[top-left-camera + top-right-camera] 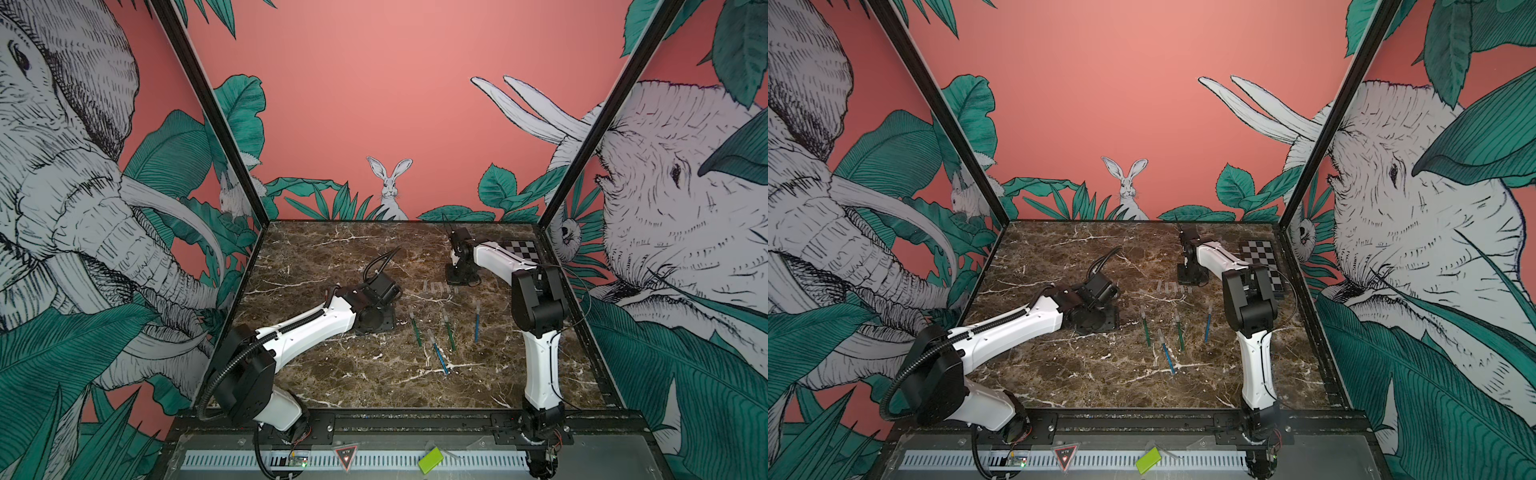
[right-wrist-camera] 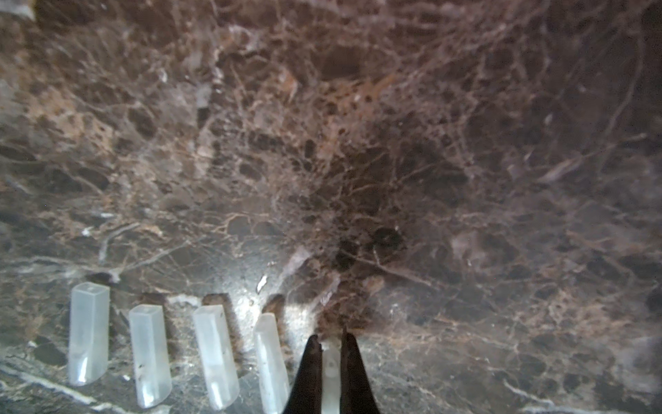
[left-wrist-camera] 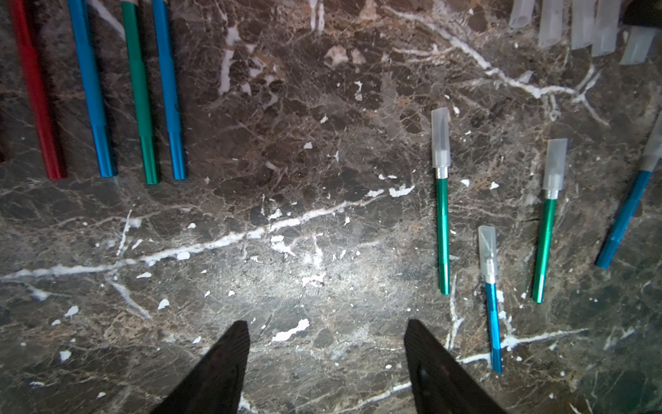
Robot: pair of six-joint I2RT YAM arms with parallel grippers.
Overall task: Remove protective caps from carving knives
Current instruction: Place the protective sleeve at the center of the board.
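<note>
Several carving knives with protective caps on lie right of centre: green (image 3: 443, 229), blue (image 3: 492, 315), green (image 3: 546, 243), blue (image 3: 625, 218), also seen in both top views (image 1: 438, 351) (image 1: 1167, 353). Red (image 3: 36, 93), blue (image 3: 91, 89), green (image 3: 139, 93) and blue (image 3: 168, 89) knives lie side by side, their other ends cut off by the picture's edge. My left gripper (image 3: 326, 333) hangs open over bare marble. My right gripper (image 2: 330, 337) is shut on a translucent cap (image 2: 330, 362), low beside a row of several loose caps (image 2: 87, 333) (image 1: 434, 286).
A black-and-white checkerboard (image 1: 521, 249) lies at the back right behind the right arm (image 1: 536, 299). The left arm (image 1: 307, 328) reaches in from the front left. A green block (image 1: 430, 459) sits on the front rail outside the marble top.
</note>
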